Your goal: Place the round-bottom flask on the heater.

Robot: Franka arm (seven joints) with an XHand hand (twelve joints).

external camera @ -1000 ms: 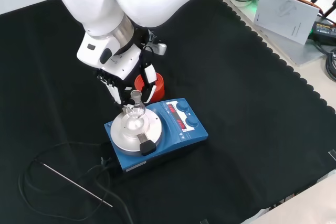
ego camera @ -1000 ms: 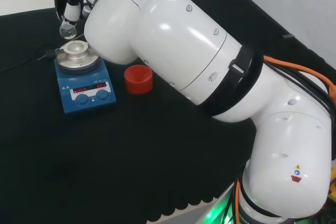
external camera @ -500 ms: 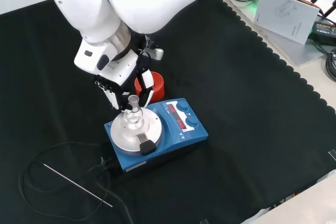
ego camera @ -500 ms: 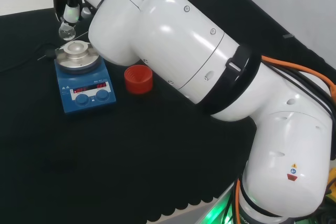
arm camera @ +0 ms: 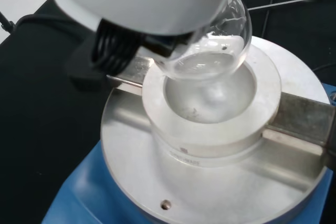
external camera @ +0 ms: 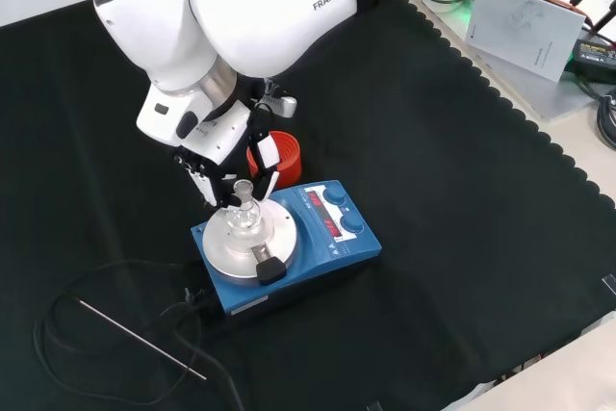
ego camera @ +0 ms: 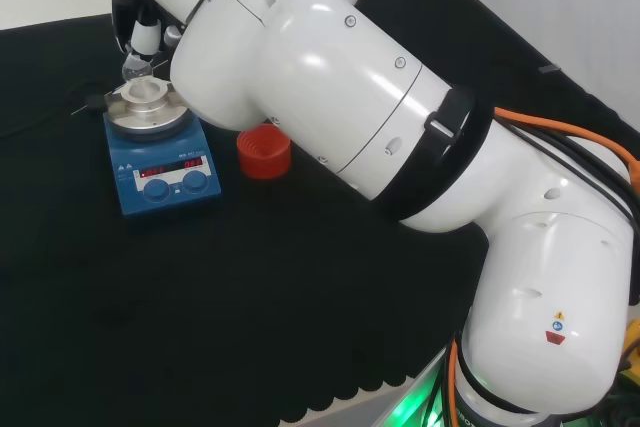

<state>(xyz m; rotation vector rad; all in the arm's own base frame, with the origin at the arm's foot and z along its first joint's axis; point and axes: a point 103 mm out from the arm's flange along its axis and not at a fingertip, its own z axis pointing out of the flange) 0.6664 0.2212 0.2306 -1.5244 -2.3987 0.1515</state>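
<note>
Front view showed the hand [external camera: 223,172] with its fingers closed on the neck of the round-bottom flask [external camera: 243,216], holding it upright over the middle of the heater [external camera: 289,247]. The wrist view gave the closest look: the flask's [arm camera: 210,51] clear bulb sat just above the bowl-shaped metal block [arm camera: 210,111] on the heater's round plate, its underside at or barely inside the block's rim, and whether glass touched metal could not be told. In the head view the flask [ego camera: 137,65] hung at the far left, over the blue heater [ego camera: 160,162], with a red ribbed ring [ego camera: 264,151] standing to the heater's right on the tabletop [ego camera: 300,287]. By this look the carry was nearly done; what remained was lowering the bulb fully into the bowl and letting go.
</note>
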